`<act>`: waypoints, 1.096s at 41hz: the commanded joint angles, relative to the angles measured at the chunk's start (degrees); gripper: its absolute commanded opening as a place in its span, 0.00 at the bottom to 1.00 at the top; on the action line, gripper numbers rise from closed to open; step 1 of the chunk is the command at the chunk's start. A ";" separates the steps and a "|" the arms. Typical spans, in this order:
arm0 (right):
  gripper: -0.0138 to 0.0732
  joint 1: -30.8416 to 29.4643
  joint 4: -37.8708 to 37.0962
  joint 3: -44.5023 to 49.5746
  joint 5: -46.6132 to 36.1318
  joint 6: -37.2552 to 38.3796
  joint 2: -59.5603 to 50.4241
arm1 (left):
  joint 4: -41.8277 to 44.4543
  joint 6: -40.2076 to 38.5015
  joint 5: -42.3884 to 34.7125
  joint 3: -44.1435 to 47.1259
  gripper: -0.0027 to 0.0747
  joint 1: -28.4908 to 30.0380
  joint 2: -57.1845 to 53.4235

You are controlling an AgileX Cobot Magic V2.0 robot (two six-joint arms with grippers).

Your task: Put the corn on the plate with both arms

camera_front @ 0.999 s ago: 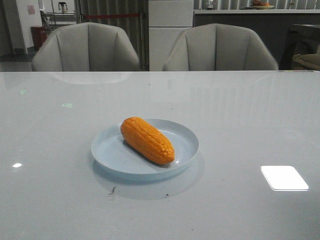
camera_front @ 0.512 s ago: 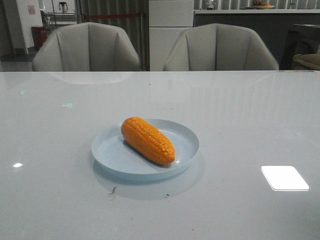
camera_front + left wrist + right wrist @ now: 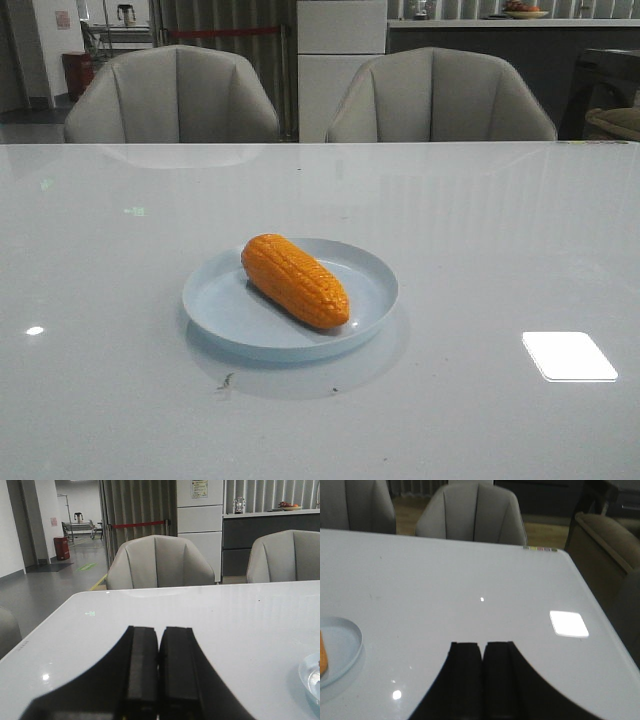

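The orange corn [image 3: 295, 279] lies diagonally on the round pale blue plate [image 3: 372, 289] in the middle of the table. A sliver of the corn [image 3: 322, 655] and the plate's rim [image 3: 356, 640] show in the right wrist view. The plate's edge [image 3: 309, 677] shows in the left wrist view. My left gripper [image 3: 159, 630] is shut and empty, over bare table to the left of the plate. My right gripper [image 3: 483, 645] is shut and empty, over bare table to the right of the plate. Neither arm shows in the front view.
Two grey chairs [image 3: 175, 95] [image 3: 440, 95] stand behind the far table edge. A flat white square [image 3: 568, 355] lies on the glossy table at the right. The table's right edge and corner [image 3: 565, 555] show in the right wrist view.
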 commanded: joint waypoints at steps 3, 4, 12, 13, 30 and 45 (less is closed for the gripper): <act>0.22 -0.10 3.31 5.24 -15.09 -0.08 -4.58 | -0.32 -0.61 -4.50 2.13 0.16 0.04 -0.88; 0.22 -0.10 4.23 7.20 -17.74 -0.08 -5.42 | -0.32 -0.61 -4.50 2.13 0.16 0.04 -0.88; 0.22 -0.10 8.23 21.90 -39.04 -0.08 -8.95 | -0.32 -0.61 -4.50 2.13 0.16 0.04 -0.88; 0.22 -0.10 8.32 24.06 -42.52 -0.08 -8.95 | -0.32 -0.61 -4.50 2.13 0.16 0.04 -0.88; 0.22 -0.04 8.29 38.71 -45.44 -0.08 -8.95 | -0.32 -0.61 -4.50 2.13 0.16 0.04 -0.88; 0.22 -0.04 8.29 38.71 -44.43 -0.08 -8.95 | -0.32 -0.61 -4.50 2.13 0.16 0.04 -0.88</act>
